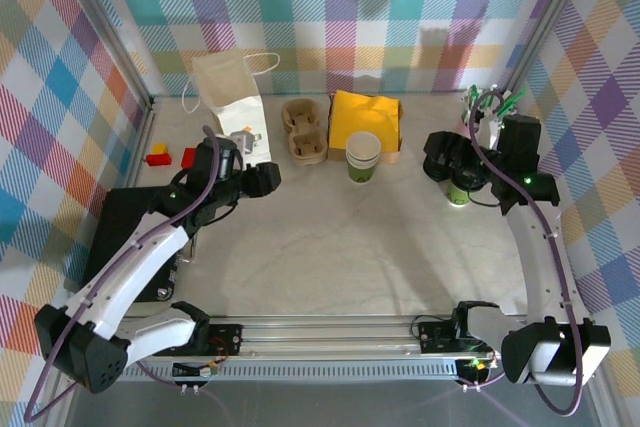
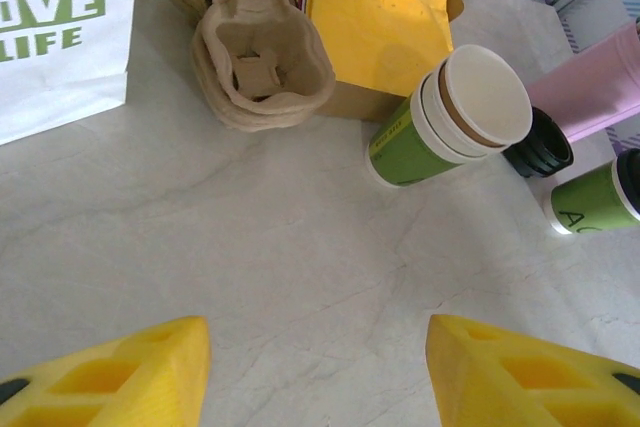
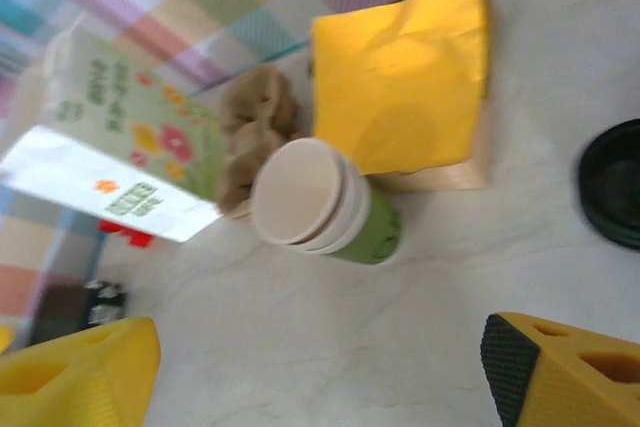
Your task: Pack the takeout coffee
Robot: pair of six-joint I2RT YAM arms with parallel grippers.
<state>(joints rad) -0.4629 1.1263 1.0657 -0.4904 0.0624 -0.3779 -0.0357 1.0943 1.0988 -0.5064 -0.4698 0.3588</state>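
The biggest thing here is the checked wall (image 1: 330, 7), with lots of colors, going round three sides. Next is the table (image 1: 350, 247). It is pale and looks smooth, with faint gray lines like stone. I think a cup could slide on it if it gets bumped.

Two white arms reach in from the near edge. The left gripper (image 1: 262, 179) points at the middle of the table. Its yellow fingers (image 2: 150, 372) are partly apart and there is nothing between them. The right gripper (image 1: 447, 162) hangs on the right side, above the green cup (image 1: 460, 192) of takeout coffee. Its fingers (image 3: 80, 372) are spread wide and they hold nothing too.

At the back stands a white paper bag (image 1: 232, 97). Beside it is a brown cup tray (image 1: 305, 132), then a pile of yellow napkins (image 1: 365, 119).

A stack of empty paper cups stands up straight just in front of the napkins, near the tray and apart from both grippers. It is white at the top and green at the bottom. It looks like a few cups sitting inside each other, and it has no lid.

It is only paper, so I think it is light and squashes easily. The best place to hold it is round the green part, squeezing softly. The rim (image 2: 487, 97) is thin and would bend.
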